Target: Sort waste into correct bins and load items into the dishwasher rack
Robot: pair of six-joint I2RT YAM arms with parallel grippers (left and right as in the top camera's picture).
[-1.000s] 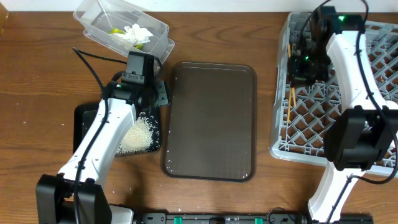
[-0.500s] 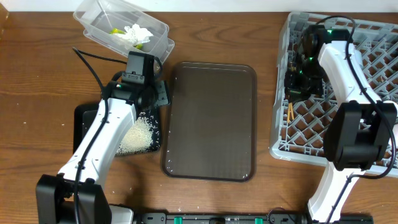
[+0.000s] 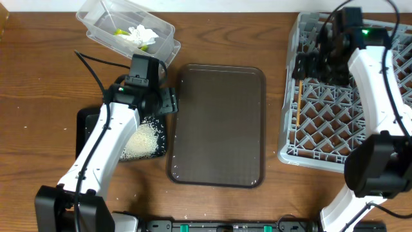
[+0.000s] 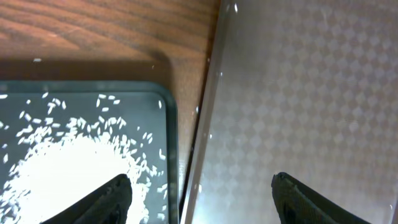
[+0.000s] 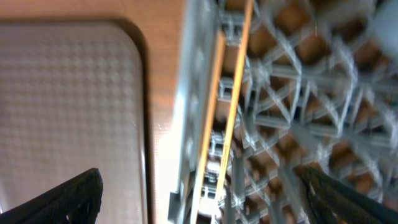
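Thin wooden chopsticks (image 5: pixel 234 93) lie along the grey lattice rack (image 5: pixel 189 74); right gripper (image 5: pixel 199 199) and left gripper (image 4: pixel 199 193) both gape wide, empty.

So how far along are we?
Done: tissue and wrapper in the tub, rice on the black tray, chopsticks in the rack. In hand: nothing; left pincer open over the black tray's edge, right pincer open over the chopsticks. Left: stray grains beside the black tray; no bowls or cups in view.
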